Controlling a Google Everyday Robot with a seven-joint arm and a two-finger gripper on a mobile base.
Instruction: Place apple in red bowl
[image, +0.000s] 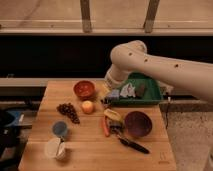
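1. Yellow-orange with a reddish blush, small and round: we log the apple resting on the wooden table.
2. We place it just in front of the glossy red bowl and beside the dark grapes.
3. We see the gripper high over the table, near the apple's right side and apart from it.
4. We note its fingers spread, holding nothing.

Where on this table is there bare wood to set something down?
Bare: the back-left corner left of the red bowl; the front strip between the white cup and black utensil. Crowded: around the apple, banana and carrot, where the tool hangs beside the green tray.
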